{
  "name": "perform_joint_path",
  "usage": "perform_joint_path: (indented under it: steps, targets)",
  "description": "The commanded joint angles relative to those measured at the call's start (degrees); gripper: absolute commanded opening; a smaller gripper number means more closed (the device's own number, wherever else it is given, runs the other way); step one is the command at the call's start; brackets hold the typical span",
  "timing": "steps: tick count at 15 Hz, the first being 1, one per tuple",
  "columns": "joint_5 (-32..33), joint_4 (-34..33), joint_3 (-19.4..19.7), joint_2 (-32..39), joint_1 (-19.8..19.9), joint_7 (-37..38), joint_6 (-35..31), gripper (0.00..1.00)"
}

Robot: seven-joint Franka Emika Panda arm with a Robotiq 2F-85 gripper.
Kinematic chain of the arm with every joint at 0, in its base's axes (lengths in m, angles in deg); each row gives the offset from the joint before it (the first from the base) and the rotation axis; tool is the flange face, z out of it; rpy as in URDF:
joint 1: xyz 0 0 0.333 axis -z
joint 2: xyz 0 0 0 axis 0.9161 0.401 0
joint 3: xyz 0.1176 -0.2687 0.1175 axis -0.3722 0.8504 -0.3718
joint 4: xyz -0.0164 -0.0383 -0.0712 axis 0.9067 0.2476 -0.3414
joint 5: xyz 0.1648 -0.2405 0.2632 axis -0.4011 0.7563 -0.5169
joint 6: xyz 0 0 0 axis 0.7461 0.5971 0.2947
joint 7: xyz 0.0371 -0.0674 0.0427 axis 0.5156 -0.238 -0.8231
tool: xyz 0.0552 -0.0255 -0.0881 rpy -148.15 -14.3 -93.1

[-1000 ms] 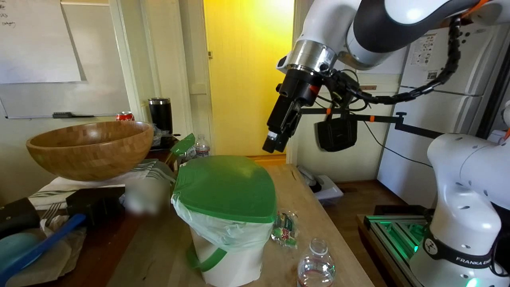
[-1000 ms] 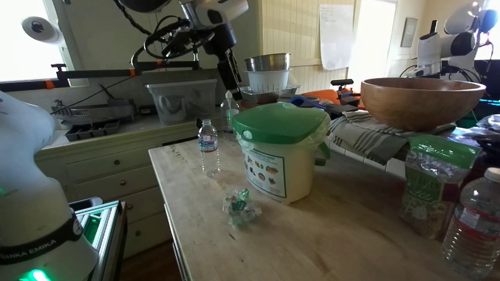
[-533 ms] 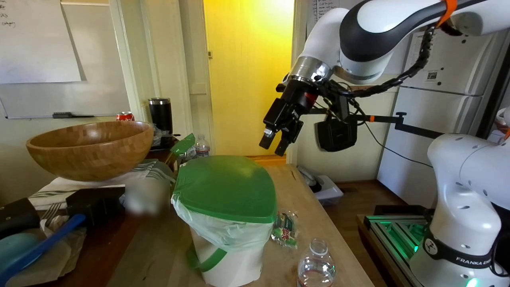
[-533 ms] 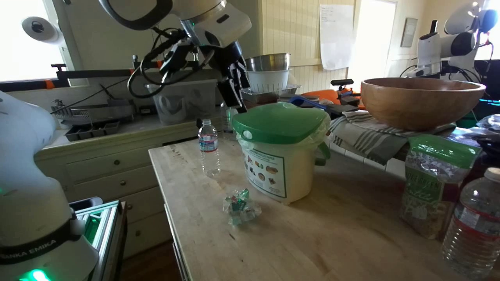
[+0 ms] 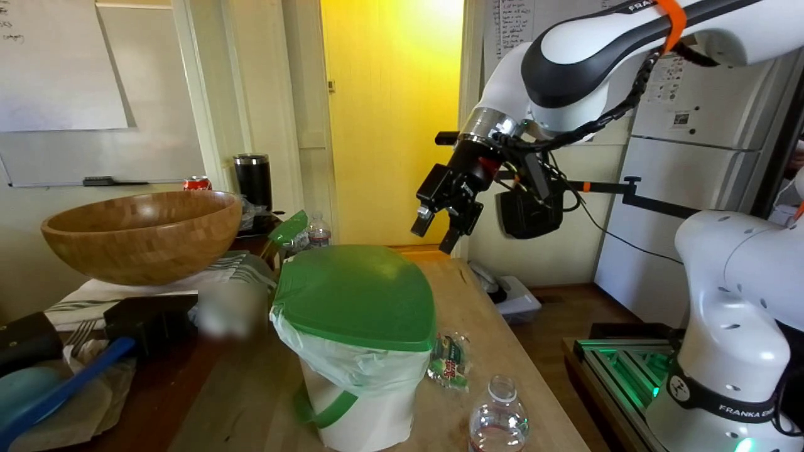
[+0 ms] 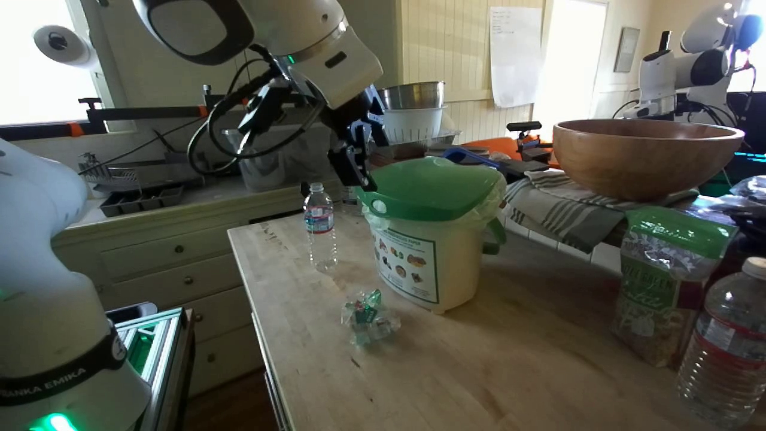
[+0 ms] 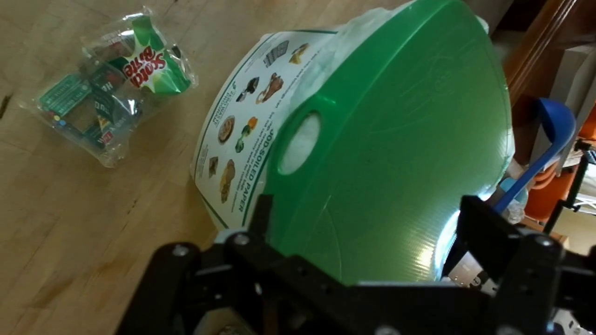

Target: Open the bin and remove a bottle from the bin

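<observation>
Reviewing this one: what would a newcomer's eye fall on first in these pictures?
Most likely the big green lid, closed on the white bin on the wooden table. In an exterior view, the open black claw hangs above and right of the lid, against a bright yellow door. Next comes the wide wooden bowl, on a striped towel in both exterior views.

Gripper (image 5: 434, 238) lower than a second ago, twisted round, gap between its jaws now plain, white arm (image 5: 570, 49) dipped too
</observation>
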Motion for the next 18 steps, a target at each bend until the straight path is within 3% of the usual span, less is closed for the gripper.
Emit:
perform_joint_path:
  steps: [1,9,18]
  targets:
    - [-0.4,0.4,-1.6,0.4,1.5,0.3,-1.3,1.0]
    - [-6.7,5.0,0.6,2.4,-0.1,-3.1,-11.6,1.0]
    - [-22.5,5.5,1.6,5.9,-2.4,-14.3,-12.7,1.0]
